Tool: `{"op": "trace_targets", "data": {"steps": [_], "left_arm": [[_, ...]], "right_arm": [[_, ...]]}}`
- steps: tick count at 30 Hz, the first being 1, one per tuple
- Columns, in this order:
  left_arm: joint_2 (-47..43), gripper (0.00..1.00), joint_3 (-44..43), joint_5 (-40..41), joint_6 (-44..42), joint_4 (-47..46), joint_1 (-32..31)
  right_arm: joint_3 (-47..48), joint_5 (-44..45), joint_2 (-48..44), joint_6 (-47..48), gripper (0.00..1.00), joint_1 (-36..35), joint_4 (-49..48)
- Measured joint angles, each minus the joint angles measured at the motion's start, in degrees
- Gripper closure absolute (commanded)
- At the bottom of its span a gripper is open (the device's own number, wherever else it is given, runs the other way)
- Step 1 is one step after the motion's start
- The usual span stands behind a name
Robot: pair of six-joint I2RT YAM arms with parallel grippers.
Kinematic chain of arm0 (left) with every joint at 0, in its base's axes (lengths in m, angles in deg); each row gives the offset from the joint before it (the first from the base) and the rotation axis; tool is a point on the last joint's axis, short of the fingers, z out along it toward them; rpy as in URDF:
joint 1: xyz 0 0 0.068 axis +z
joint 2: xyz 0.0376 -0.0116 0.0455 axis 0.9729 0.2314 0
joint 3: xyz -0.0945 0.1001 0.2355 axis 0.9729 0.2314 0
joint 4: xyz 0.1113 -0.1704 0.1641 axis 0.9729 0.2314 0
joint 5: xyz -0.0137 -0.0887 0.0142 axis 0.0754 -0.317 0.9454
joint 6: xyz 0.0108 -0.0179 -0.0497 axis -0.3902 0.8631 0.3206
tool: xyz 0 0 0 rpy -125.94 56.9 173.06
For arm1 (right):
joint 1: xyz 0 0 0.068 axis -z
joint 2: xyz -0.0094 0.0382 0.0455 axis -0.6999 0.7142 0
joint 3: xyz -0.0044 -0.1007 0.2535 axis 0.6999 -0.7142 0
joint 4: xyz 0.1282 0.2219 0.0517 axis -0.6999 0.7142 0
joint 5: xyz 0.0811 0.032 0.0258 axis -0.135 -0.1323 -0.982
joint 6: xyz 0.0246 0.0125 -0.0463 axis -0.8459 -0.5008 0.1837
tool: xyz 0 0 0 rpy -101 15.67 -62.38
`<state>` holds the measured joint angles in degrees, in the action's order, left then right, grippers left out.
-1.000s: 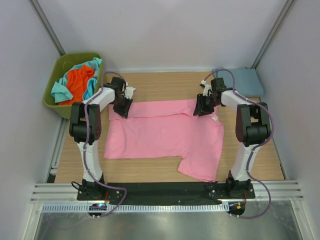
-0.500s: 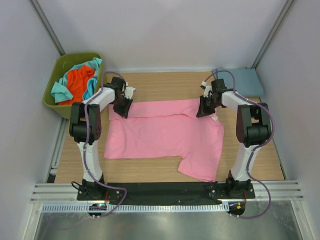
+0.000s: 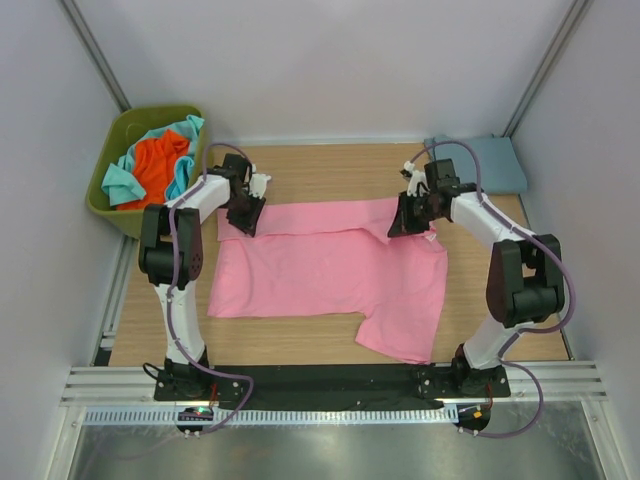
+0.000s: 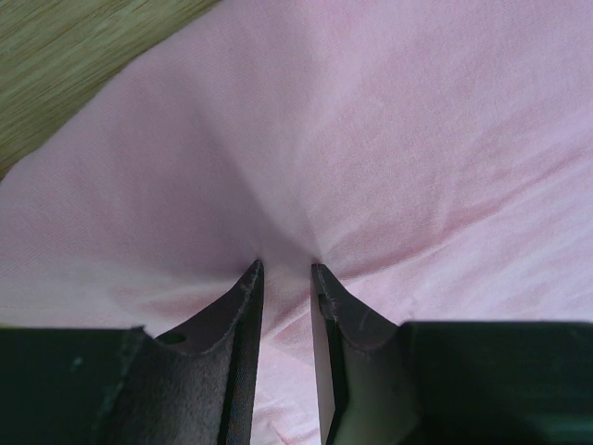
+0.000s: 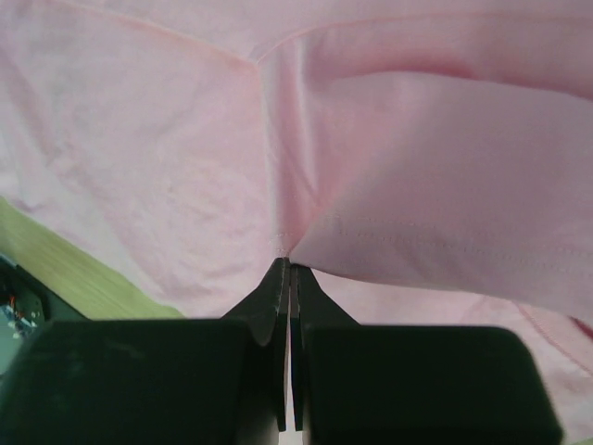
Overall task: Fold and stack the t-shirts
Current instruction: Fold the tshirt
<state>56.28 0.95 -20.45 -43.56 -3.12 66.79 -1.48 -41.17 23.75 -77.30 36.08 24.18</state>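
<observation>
A pink t-shirt (image 3: 330, 270) lies spread on the wooden table, its far edge folded over toward me. My left gripper (image 3: 243, 215) is at the shirt's far left corner. In the left wrist view its jaws (image 4: 287, 269) stand narrowly apart with their tips resting on the pink cloth (image 4: 371, 139). My right gripper (image 3: 405, 222) is at the far right corner of the fold. In the right wrist view (image 5: 285, 262) it is shut tight on a seam of the pink cloth (image 5: 417, 158). An orange t-shirt (image 3: 160, 165) and a teal one (image 3: 120, 180) lie crumpled in the bin. A blue-grey t-shirt (image 3: 490, 160) lies folded at the back right.
The olive-green bin (image 3: 105, 205) stands off the table's far left corner. Grey walls close in the table on three sides. Bare wood (image 3: 500, 300) shows to the right of the pink shirt and along the far edge.
My right gripper has shut on the pink cloth, and the right arm's elbow has swung outward to the right. The left arm has not moved.
</observation>
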Motion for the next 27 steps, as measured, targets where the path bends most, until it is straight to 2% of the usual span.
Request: {"op": "trace_targets", "data": {"steps": [5,6,9,10,13,20,27], "left_arm": [[0.0,0.72,0.0,0.02,0.0,-0.02,-0.17],[0.0,0.72,0.0,0.02,0.0,-0.02,-0.2],[0.0,0.73,0.0,0.02,0.0,-0.02,-0.26],[0.0,0.72,0.0,0.02,0.0,-0.02,-0.26],[0.0,0.72,0.0,0.04,0.0,-0.02,-0.26],[0.0,0.72,-0.2,0.04,0.02,0.22,-0.26],[0.15,0.69,-5.77,0.0,0.35,2.32,-0.31]], "right_arm": [[-4.46,-1.14,-1.57,-2.34,0.97,-2.25,0.5],[-4.92,-1.2,-1.81,-2.67,0.83,-2.56,0.61],[-5.2,-1.2,-2.36,-3.56,0.54,-2.8,1.18],[-5.11,-1.05,-2.49,-3.58,0.52,-2.67,1.33],[-3.69,-0.63,-2.58,-3.21,0.47,-1.86,2.05],[2.05,1.09,-1.88,-3.17,0.47,5.14,0.28],[8.28,4.0,8.04,-1.42,0.47,8.28,-1.25]]}}
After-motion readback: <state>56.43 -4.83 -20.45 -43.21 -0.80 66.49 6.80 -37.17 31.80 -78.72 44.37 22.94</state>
